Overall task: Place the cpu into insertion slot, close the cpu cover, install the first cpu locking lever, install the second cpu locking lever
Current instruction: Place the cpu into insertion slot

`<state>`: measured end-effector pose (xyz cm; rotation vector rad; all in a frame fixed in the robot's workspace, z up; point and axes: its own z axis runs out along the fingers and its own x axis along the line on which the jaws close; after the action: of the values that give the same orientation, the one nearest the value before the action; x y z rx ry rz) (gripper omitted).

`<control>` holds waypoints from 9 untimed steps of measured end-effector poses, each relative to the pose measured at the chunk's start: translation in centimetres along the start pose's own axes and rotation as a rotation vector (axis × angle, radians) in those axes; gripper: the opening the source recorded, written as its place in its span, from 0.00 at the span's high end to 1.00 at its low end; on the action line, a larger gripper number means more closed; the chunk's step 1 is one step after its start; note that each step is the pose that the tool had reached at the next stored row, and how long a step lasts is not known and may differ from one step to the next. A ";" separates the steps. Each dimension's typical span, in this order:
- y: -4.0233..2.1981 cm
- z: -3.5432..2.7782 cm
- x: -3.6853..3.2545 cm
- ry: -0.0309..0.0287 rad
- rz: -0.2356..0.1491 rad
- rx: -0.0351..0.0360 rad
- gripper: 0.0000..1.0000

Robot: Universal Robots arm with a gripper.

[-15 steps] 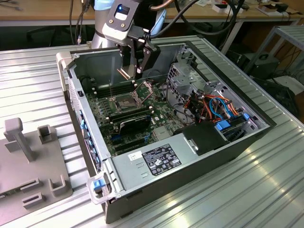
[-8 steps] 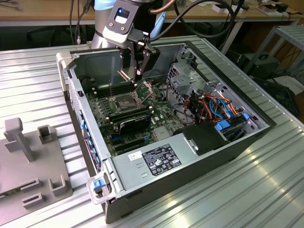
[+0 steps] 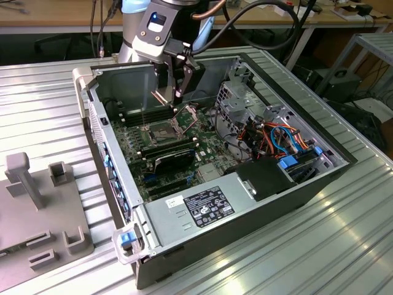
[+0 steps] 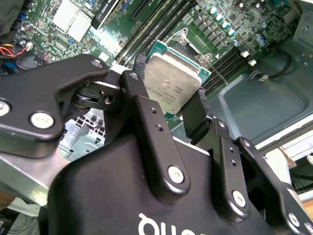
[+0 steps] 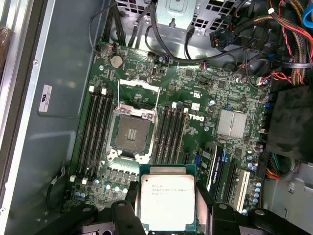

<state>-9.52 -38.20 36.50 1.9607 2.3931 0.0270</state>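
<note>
I count: one cpu [image 5: 167,202]; one gripper [image 4: 172,93], mine; one insertion slot [image 5: 131,134]; eight long memory slots [image 5: 95,132], in two banks of four; one finned heatsink [image 5: 232,122]; one coin battery [image 5: 116,61]; one computer case [image 5: 58,147].

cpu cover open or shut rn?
Open. In the first wrist view the cover is flipped back off the slot, whose dark centre lies bare; the cpu is clamped in the hand, clear of it.

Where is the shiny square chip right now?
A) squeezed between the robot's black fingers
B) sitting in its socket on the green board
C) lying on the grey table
A: the cpu sits clamped in the gripper, and the insertion slot shows its bare dark centre.
</note>
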 end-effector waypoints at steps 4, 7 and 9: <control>0.00 0.09 0.00 -0.0001 0.000 0.0000 0.45; 0.00 0.10 0.00 -0.0001 0.000 0.0000 0.45; 0.00 0.10 0.00 -0.0001 0.000 0.0000 0.45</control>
<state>-9.52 -38.20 36.40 1.9610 2.3928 0.0269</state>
